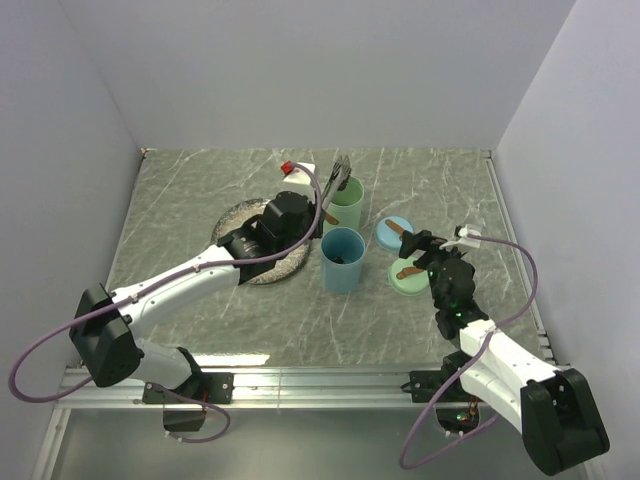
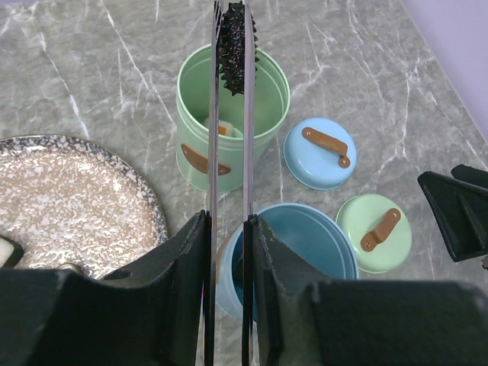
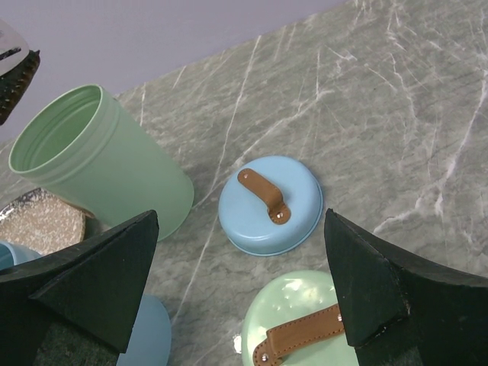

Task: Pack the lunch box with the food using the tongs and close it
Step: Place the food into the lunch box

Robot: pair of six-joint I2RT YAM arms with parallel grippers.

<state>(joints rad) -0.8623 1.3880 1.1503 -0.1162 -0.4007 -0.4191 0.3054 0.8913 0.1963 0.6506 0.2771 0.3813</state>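
Note:
My left gripper [image 2: 229, 218] is shut on the silver tongs [image 2: 213, 137], whose two arms run forward between its fingers. The tong tips pinch a dark spiky piece of food [image 2: 234, 46] just above the open mouth of the green lunch box container [image 2: 200, 103]. A pale piece with an orange patch [image 2: 225, 128] lies inside that container. From above, the tongs [image 1: 340, 176] reach over the green container [image 1: 350, 206]. The red-topped white block is my left wrist camera. My right gripper [image 3: 240, 229] hangs open over the two lids, holding nothing.
A speckled plate [image 2: 76, 198] lies left of the containers. An open blue container [image 2: 313, 244] stands near the green one. A blue lid [image 3: 268, 206] and a green lid [image 3: 301, 328], each with a brown strap handle, rest on the marble table. White walls enclose three sides.

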